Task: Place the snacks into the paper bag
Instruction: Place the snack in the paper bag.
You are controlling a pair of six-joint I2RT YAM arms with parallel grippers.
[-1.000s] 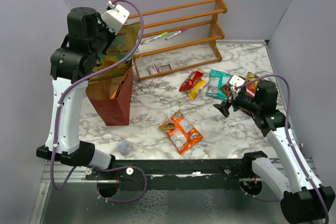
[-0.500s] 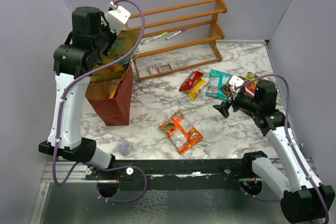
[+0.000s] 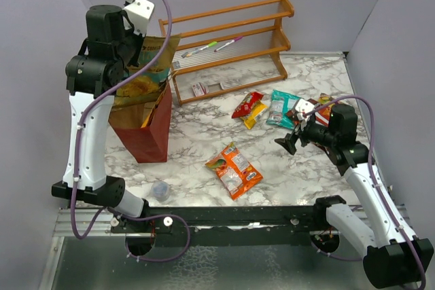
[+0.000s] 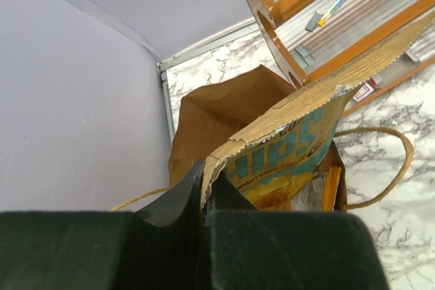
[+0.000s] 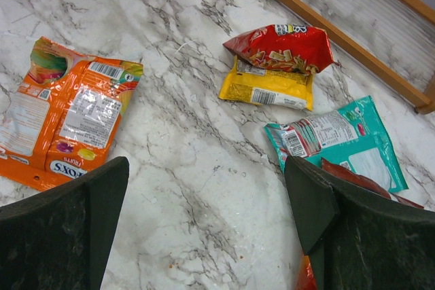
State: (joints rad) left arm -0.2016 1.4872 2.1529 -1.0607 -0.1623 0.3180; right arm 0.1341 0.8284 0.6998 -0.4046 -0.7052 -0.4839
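Six snacks in view: one large gold-orange chip bag (image 3: 151,66) at upper left, and five smaller packets loose on the marble table (image 3: 197,127).
Five loose packets: an orange packet (image 3: 234,170) lies at centre. A red packet (image 3: 249,102) lies partly over a yellow packet (image 3: 253,120), with a teal packet (image 3: 281,108) just beside them. A red-orange packet (image 3: 326,104) at right is partly hidden by the right arm.
One paper bag: the dark-red paper bag (image 3: 146,137) stands upright at left, its mouth open and brown inside, with a thin loop handle hanging over one side.
Left gripper (image 4: 204,180): fingers pressed together on the chip bag's crimped top edge, holding it over the bag's mouth. The packet's lower end reaches inside.
Right gripper (image 5: 204,195): fingers spread wide and gripping nothing, above bare marble between the orange packet and the teal packet.
Two pens: a green marker pen (image 3: 201,49) and a pink marker pen (image 3: 228,43) lie on the wooden rack (image 3: 234,10) at top centre.
One cup: a clear plastic cup (image 3: 161,190) sits at lower left, near the paper bag.
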